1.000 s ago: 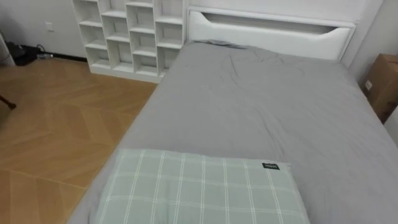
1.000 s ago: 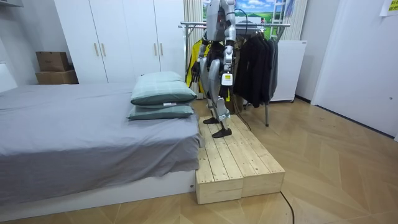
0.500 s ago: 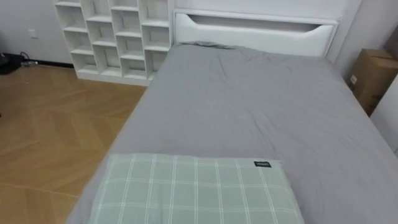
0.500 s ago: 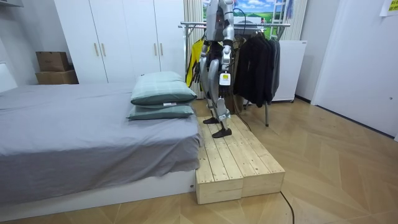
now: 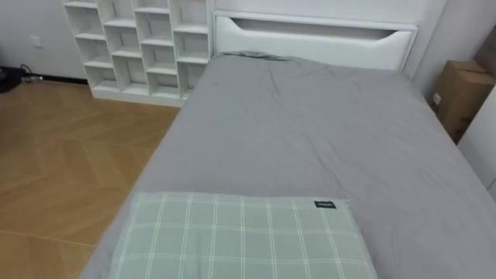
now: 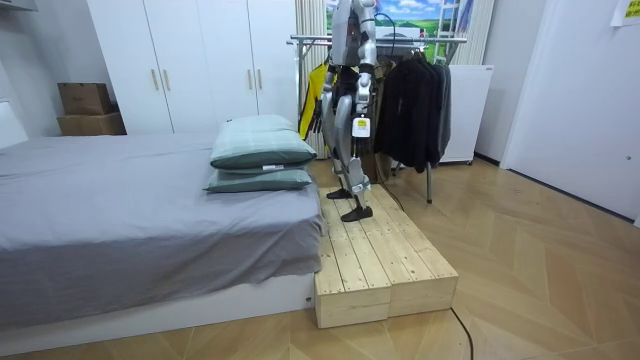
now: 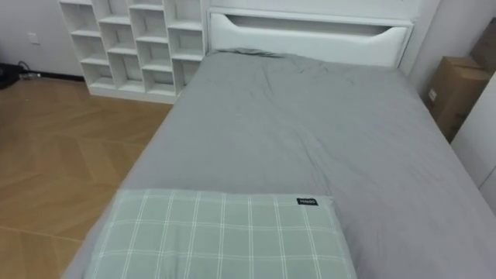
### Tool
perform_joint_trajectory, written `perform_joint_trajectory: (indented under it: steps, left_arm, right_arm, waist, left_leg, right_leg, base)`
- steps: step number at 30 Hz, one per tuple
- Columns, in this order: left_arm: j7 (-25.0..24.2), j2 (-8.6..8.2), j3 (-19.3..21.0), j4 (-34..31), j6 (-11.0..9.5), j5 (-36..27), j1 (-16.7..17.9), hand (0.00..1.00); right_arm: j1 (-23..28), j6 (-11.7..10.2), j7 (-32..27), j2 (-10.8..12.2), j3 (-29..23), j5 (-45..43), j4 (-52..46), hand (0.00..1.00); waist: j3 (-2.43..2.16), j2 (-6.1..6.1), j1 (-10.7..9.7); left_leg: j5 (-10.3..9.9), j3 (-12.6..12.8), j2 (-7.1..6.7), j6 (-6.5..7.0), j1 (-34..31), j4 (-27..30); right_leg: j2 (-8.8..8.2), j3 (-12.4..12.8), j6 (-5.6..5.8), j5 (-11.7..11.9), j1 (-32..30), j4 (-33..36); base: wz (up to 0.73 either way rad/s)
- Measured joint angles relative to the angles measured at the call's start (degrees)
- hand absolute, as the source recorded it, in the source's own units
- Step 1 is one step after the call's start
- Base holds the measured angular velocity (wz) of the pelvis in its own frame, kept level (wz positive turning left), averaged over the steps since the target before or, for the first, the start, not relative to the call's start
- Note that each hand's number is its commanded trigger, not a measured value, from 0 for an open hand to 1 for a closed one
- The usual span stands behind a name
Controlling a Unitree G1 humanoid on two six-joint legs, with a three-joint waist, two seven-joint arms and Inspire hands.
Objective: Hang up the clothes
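checked pillow (image 5: pixel 240 236) on grey bed (image 5: pixel 310 132)

In the upper middle of the room view, the robot (image 6: pixel 350 100) wears a silver-grey shell over torso, arms and legs, with dark, almost black joints between the plates. The frame's top edge cuts off its head. A small white tag shows at mid-height. Its 2 feet are dark. A dark cable crosses the floor at lower right.
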Motion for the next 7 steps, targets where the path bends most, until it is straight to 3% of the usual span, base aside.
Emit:
perform_joint_trajectory:
  steps: [7]
  left_arm:
    - [0.06,-0.29,-0.02,0.03,0.07,3.05,0.12,0.0]
  right_arm:
    - [0.0,0.0,0.0,-0.03,-0.02,-0.23,0.07,0.0]
  waist:
    - [0.0,0.1,0.02]
  left_leg:
    - [0.0,0.0,0.0,0.0,0.18,-0.07]
  right_leg:
    - [0.02,0.22,0.0,0.0,0.08,0.03]
  base:
    - [0.0]
